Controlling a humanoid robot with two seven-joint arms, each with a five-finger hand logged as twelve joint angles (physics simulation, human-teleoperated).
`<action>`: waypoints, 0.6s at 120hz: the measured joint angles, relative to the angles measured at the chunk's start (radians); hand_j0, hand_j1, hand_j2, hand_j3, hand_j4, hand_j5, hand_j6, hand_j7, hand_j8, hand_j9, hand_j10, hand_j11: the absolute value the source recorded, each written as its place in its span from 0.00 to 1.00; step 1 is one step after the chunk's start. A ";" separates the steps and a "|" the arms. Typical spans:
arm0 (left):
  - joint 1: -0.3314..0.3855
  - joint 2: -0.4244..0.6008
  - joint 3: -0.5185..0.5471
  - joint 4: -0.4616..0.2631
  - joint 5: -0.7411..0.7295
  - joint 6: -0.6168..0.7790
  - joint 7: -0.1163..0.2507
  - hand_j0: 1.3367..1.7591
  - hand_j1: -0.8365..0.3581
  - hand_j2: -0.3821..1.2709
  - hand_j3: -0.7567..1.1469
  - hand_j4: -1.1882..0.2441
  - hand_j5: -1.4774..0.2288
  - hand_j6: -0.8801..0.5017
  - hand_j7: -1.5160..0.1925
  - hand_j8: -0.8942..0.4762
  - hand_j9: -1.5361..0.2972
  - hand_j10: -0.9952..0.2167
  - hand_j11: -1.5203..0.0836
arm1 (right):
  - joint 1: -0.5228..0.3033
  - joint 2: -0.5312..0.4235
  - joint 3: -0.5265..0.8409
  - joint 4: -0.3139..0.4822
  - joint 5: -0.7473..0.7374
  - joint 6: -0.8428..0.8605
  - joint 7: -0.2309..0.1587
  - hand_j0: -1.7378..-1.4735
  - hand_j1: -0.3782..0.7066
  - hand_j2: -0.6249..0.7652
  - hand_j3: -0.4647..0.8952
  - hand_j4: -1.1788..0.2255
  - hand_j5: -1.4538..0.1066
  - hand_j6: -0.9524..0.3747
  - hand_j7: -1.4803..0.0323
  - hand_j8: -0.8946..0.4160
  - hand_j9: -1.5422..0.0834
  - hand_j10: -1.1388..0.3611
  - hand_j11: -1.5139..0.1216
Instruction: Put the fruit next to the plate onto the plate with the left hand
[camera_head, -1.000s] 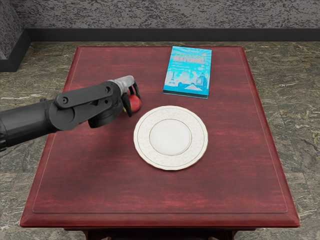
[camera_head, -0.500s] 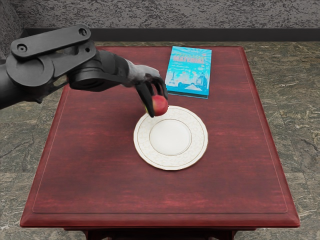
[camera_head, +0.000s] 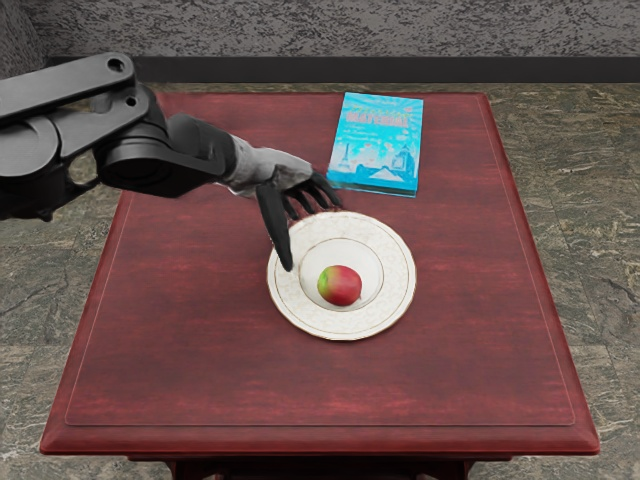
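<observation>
The fruit (camera_head: 340, 285) sits central on the plate (camera_head: 398, 300), the left hand (camera_head: 290, 200) spread and empty over its 10 o'clock rim (a low withdrawal could clip the rim, rolling the fruit off).

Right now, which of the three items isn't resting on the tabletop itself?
The red-green fruit: it sits in the middle of the white plate, while the plate and the blue book lie directly on the table.
</observation>
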 joint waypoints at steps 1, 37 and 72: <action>0.011 0.015 -0.013 0.000 -0.009 -0.014 0.000 0.76 0.82 0.30 0.40 0.72 0.70 0.57 0.72 0.56 0.69 0.65 0.78 | 0.000 0.000 0.000 0.000 0.000 0.000 0.000 0.30 0.03 0.45 0.34 0.84 0.93 0.72 0.98 0.68 0.95 0.76 0.93; 0.395 0.374 -0.414 0.074 -0.386 -0.181 0.000 0.76 0.94 0.25 0.40 0.79 0.82 0.61 0.84 0.62 0.79 0.77 0.90 | 0.000 0.000 0.000 0.000 0.000 0.000 0.000 0.30 0.03 0.45 0.34 0.84 0.93 0.72 0.98 0.68 0.95 0.76 0.93; 0.541 0.457 -0.475 0.383 -0.644 -0.191 0.000 0.76 0.97 0.24 0.40 0.81 0.84 0.62 0.87 0.64 0.82 0.80 0.93 | 0.000 0.000 0.000 0.000 0.000 0.000 0.000 0.30 0.03 0.45 0.34 0.84 0.93 0.72 0.98 0.68 0.95 0.76 0.93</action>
